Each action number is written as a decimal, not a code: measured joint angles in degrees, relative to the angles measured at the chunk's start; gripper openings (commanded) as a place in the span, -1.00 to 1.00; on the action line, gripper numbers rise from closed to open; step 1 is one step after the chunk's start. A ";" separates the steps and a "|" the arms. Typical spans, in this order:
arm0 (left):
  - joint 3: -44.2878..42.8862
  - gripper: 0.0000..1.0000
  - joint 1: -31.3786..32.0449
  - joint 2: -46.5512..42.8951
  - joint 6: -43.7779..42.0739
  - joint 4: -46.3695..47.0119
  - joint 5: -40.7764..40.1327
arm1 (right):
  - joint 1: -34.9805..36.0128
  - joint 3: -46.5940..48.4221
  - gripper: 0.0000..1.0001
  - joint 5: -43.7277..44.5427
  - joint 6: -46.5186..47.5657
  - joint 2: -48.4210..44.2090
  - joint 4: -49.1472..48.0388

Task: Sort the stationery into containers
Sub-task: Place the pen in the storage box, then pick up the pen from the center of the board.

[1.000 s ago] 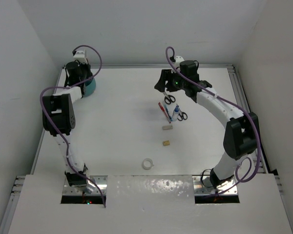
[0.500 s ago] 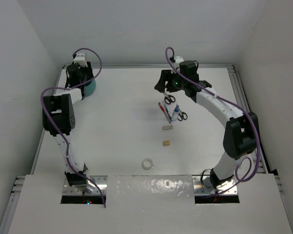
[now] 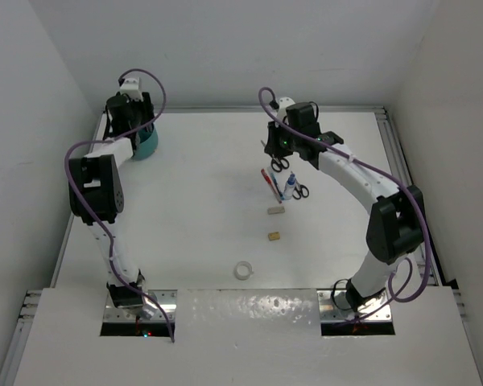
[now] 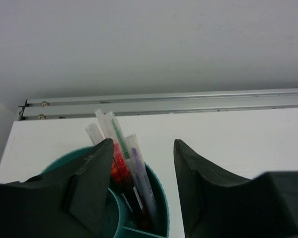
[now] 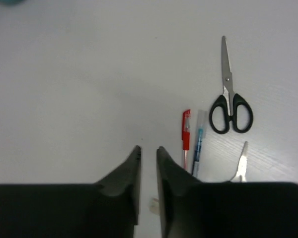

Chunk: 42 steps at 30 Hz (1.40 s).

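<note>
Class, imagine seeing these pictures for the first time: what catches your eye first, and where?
The teal organiser cup in the far left corner of the table, pens standing in it, with the open left gripper above. Further right, black-handled scissors and a red pen lie near the right gripper.

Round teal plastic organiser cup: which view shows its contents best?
Left wrist: it looks into the teal cup past the open left gripper, showing thin pens standing inside. Top external shows only a teal edge, the arm covering the rest; right wrist, just a blurred teal sliver.
</note>
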State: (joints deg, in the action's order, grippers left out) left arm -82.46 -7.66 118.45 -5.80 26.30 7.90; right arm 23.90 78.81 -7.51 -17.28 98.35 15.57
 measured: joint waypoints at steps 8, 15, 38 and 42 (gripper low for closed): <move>0.83 -0.18 0.96 -13.84 -5.11 -13.57 6.88 | 4.04 9.46 -0.24 9.75 3.58 6.80 9.75; 22.69 -0.13 5.86 -36.11 -14.27 -14.21 12.20 | 4.07 14.47 -0.32 11.43 5.31 19.08 17.92; 39.82 -0.07 13.38 -51.25 -5.40 -13.44 6.01 | 4.70 20.00 -0.62 14.73 4.39 31.61 21.97; 39.82 -0.07 13.44 -51.25 -4.31 -12.98 5.66 | 4.68 19.23 -0.62 14.10 3.19 31.61 20.41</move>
State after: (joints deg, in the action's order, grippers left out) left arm -42.63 5.78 67.20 -10.11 13.32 13.56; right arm 28.58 98.04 6.59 -14.09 129.95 35.99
